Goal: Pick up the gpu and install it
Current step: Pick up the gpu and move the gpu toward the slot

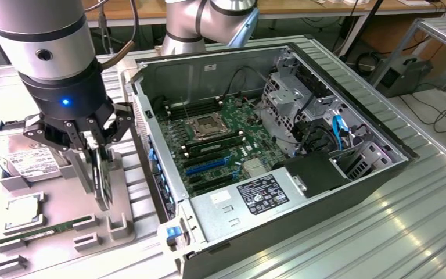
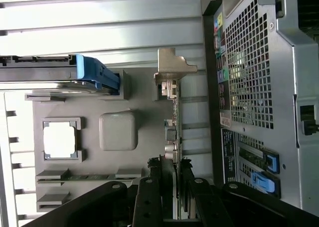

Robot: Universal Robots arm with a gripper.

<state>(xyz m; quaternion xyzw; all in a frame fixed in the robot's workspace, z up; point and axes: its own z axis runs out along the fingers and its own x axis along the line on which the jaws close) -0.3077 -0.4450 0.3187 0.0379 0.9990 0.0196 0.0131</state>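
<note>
Labels on the power supply [image 1: 263,195] and hard drive [image 1: 23,160] are unreadable.

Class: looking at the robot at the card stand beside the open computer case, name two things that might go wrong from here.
1. The hand holds the upright gpu lifted out of its grey holder; an off-centre grip might tilt or jam it.
2. The computer case wall stands close beside the holder, so the card might clip it.

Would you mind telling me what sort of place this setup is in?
Probably a robotics lab or workshop bench for computer assembly: an open PC case on a ribbed metal table, a grey parts holder with components, and cabled desks behind.
</note>
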